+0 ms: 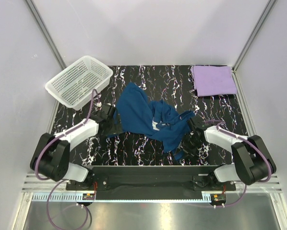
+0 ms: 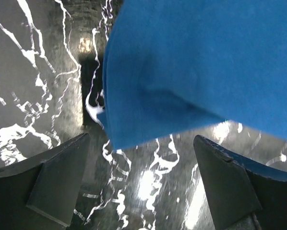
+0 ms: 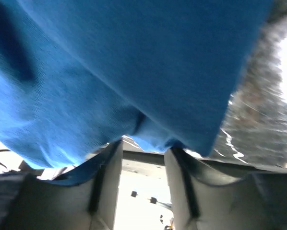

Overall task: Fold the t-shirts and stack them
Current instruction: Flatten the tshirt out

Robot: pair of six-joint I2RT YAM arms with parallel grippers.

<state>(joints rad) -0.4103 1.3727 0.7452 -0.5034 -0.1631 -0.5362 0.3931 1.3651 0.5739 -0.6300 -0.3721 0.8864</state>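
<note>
Half done: one shirt folded, one left
purple shirt (image 1: 213, 80) folded at table (image 1: 134, 148) far-right corner; blue shirt (image 1: 148, 120) crumpled mid-table, unfolded, unstacked; left pincer (image 1: 107, 115) spread wide at its edge; right pincer (image 1: 194, 126) under its hem, grip unclear

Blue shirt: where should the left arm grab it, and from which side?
Probably best to take the blue shirt at its left edge, coming in from the left, low over the table. In the left wrist view that edge looks doubled and sits just ahead of the left gripper, between its wide-open fingers, so there is a thick fold to pinch.
</note>
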